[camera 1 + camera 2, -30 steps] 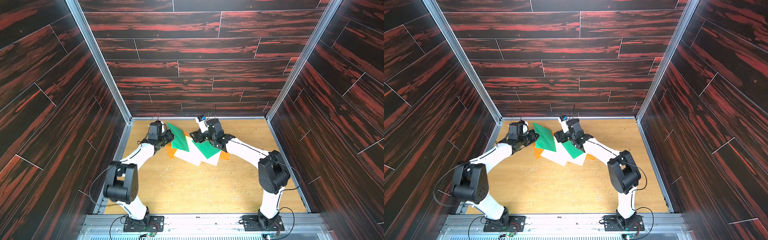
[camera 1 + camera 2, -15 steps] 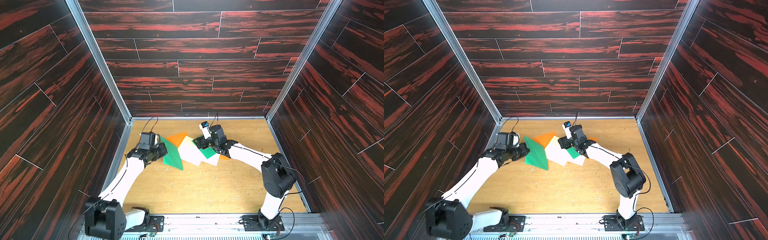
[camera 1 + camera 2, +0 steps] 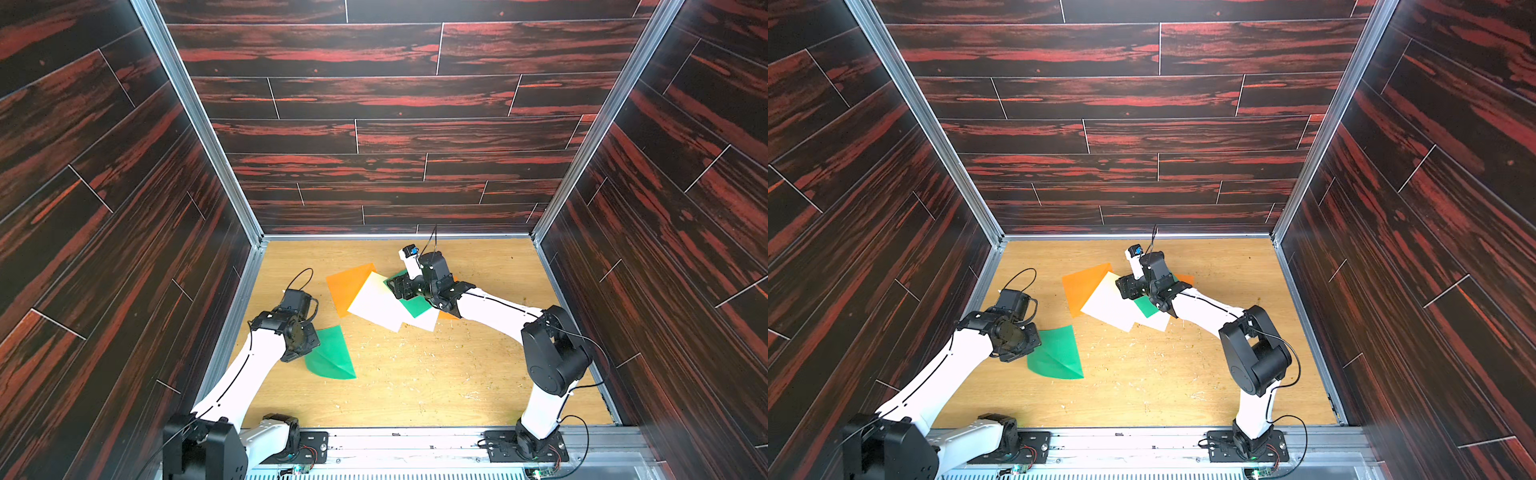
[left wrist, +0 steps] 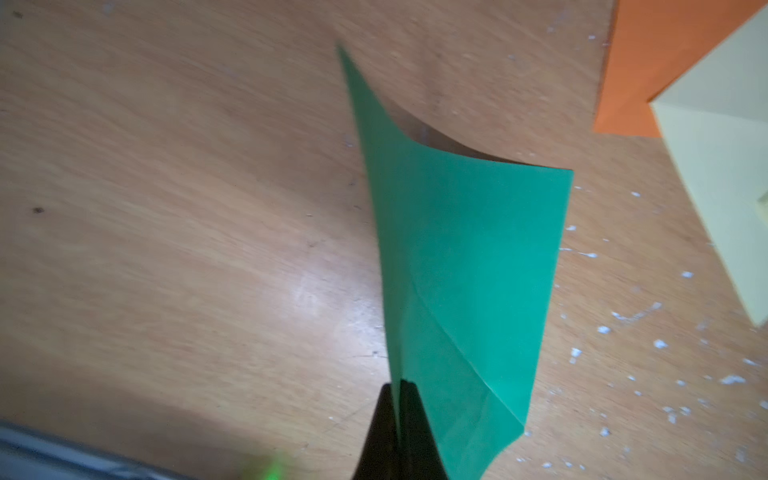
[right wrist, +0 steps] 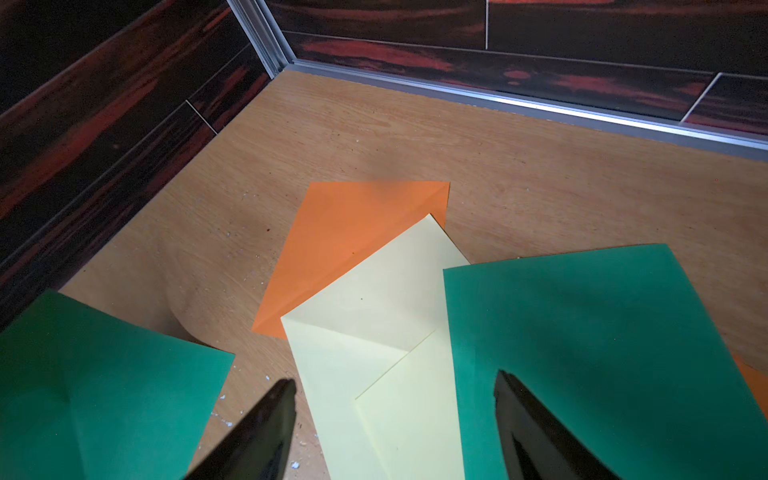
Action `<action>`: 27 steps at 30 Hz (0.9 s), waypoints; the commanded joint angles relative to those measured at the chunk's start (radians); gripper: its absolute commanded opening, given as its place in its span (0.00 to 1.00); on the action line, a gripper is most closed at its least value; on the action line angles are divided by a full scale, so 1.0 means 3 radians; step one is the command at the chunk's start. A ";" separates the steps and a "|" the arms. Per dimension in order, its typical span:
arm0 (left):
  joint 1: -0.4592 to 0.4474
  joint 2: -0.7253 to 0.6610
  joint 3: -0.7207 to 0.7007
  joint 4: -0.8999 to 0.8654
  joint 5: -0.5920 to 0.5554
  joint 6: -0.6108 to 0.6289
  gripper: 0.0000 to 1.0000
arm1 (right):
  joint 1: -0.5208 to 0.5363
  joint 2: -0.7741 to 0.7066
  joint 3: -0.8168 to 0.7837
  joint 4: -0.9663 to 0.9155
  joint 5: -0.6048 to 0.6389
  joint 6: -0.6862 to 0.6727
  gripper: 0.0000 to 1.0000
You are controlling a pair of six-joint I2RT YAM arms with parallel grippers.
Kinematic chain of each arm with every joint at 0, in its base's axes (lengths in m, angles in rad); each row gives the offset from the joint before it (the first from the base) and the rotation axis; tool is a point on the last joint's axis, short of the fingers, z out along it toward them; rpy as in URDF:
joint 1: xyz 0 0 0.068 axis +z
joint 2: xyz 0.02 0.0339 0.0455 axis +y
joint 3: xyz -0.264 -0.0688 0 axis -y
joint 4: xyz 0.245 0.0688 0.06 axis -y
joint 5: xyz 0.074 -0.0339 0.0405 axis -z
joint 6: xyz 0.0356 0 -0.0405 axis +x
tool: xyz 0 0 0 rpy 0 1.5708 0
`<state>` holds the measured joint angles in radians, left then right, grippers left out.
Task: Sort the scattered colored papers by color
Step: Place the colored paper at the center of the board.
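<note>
- A green paper (image 3: 332, 353) with a diagonal crease sits at about 8 o'clock from the table's middle, taking the far wall as 12. The left gripper (image 4: 400, 390) is clamped on its edge, jaws pressed together.
- The rest overlap at about 11 o'clock: an orange sheet (image 3: 347, 284) lies under a cream sheet (image 3: 376, 301), and a second green sheet (image 3: 413, 306) lies on the cream one's 3 o'clock side.
- The right gripper (image 5: 395, 382) hangs over them, jaws wide apart and holding nothing.
- The wooden table (image 3: 415, 386) is dotted with pale specks.
- Dark red-grained walls (image 3: 374, 104) enclose it.
</note>
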<state>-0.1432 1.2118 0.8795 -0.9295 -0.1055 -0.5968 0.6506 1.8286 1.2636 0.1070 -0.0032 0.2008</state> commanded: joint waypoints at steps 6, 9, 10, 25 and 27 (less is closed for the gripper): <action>0.0008 0.0876 0.0463 -0.0352 -0.0523 0.0222 0.00 | 0.0009 -0.0071 -0.0063 0.0028 -0.0056 -0.0015 0.79; 0.0007 0.1042 0.0578 -0.0312 -0.0566 0.0255 0.00 | 0.0007 -0.0078 -0.0096 0.0033 -0.0032 -0.0035 0.79; 0.0007 0.1084 0.0611 -0.0313 -0.0574 0.0265 0.00 | 0.0008 -0.0074 -0.0100 0.0022 -0.0021 -0.0047 0.79; 0.0014 0.1282 0.0555 -0.0304 -0.0802 0.0310 0.34 | 0.0006 0.0059 -0.0048 -0.0024 -0.0080 -0.0060 0.79; 0.0014 0.1279 0.0543 -0.0298 -0.0841 0.0301 0.42 | 0.0010 0.0075 -0.0046 -0.0027 -0.0089 -0.0056 0.79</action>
<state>-0.1432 1.6032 1.0561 -1.0012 -0.3302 -0.5076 0.6506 1.8309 1.2469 0.1104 -0.0151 0.1902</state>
